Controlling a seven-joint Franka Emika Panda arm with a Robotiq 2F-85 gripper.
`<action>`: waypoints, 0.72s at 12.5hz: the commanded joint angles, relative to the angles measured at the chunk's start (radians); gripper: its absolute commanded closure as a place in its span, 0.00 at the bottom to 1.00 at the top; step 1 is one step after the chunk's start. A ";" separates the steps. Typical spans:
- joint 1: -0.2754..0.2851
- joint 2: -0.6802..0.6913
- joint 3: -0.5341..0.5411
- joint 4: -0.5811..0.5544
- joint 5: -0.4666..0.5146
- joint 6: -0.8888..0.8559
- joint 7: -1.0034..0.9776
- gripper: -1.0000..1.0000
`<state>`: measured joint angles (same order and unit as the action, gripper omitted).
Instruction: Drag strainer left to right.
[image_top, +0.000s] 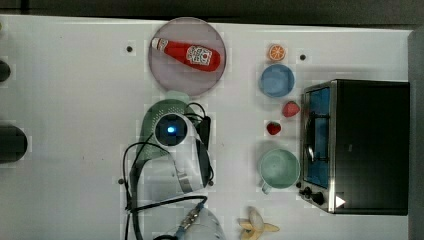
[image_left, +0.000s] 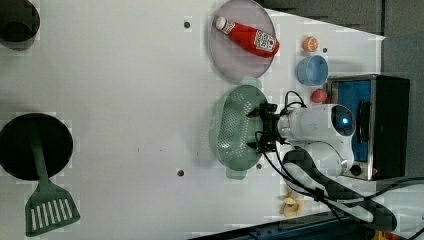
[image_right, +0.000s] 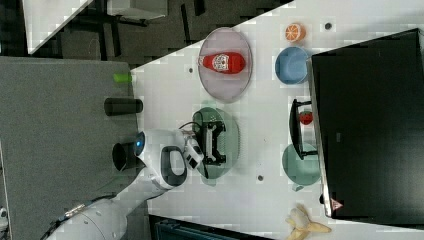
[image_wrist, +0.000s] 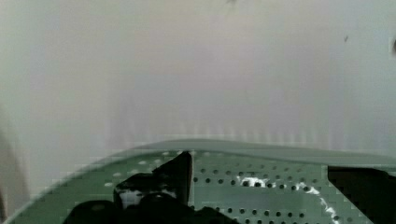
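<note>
The strainer is a pale green perforated colander on the white table, just below the plate in the top view. In the top view the arm covers most of the strainer. My gripper hangs over the strainer's side nearest the oven, open wide, with one black fingertip towards each end of the bowl. In the right view the gripper sits above the strainer bowl. The wrist view shows the dotted inner wall of the strainer between the fingers of the gripper, with nothing held.
A grey-pink plate with a ketchup bottle borders the strainer. A blue bowl, orange half, two strawberries, green mug and toaster oven lie towards the top view's right. A banana, spatula and black pan are also there.
</note>
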<state>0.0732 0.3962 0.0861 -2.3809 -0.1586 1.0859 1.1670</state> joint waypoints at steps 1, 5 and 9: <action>-0.005 -0.029 -0.070 -0.002 -0.004 -0.007 -0.124 0.00; -0.007 -0.032 -0.159 -0.008 -0.003 0.001 -0.213 0.00; -0.008 -0.032 -0.242 -0.009 -0.003 0.019 -0.303 0.00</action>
<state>0.0827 0.3833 -0.1390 -2.3887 -0.1450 1.1123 0.9468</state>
